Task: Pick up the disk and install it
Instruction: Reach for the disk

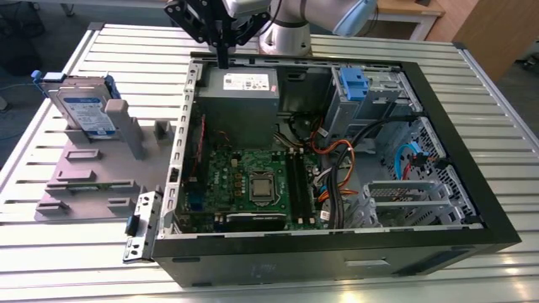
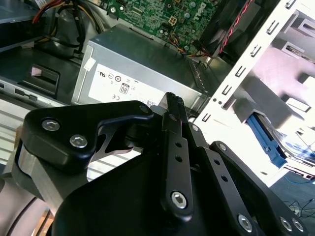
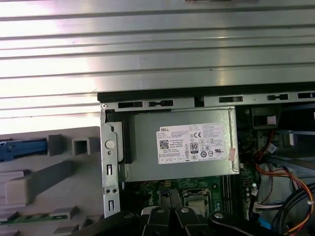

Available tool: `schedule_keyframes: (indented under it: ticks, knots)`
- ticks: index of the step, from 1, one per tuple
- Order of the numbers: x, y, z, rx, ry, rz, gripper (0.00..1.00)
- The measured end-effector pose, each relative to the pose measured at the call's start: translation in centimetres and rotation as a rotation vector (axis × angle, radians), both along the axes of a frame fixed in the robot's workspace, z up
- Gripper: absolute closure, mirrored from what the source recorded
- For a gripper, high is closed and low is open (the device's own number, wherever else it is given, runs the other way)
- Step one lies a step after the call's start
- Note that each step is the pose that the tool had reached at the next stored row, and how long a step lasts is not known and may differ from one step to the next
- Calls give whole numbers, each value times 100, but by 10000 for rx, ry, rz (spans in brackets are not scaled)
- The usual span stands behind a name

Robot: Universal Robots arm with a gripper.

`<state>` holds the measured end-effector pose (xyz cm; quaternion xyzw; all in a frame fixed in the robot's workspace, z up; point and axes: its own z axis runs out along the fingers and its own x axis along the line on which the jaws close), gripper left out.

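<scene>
Exterior view, its left to its right.

- Far left, on the slatted metal table: the disk stands on edge in a slot of a grey holder, label facing out. Upright like this, its top edge is free, likely so it can be pinched from above. Nothing touches it.
- Centre: open computer case lying on its side, so the inside can be reached from overhead. The power supply sits at its far end, with the green circuit board nearer the camera.
- The gripper hangs above the case's far rim, over the power supply and well apart from the disk. The jaws are pressed together with nothing between them.
- Right: the metal drive bay with a blue latch holds no disk. Judged: pick-up not yet done.
</scene>
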<state>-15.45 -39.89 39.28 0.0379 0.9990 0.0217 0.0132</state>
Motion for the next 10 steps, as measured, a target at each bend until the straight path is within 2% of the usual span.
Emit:
schedule_keyframes:
  ticks: [10]
  knots:
    - [-33,0,0,0,1,0,89]
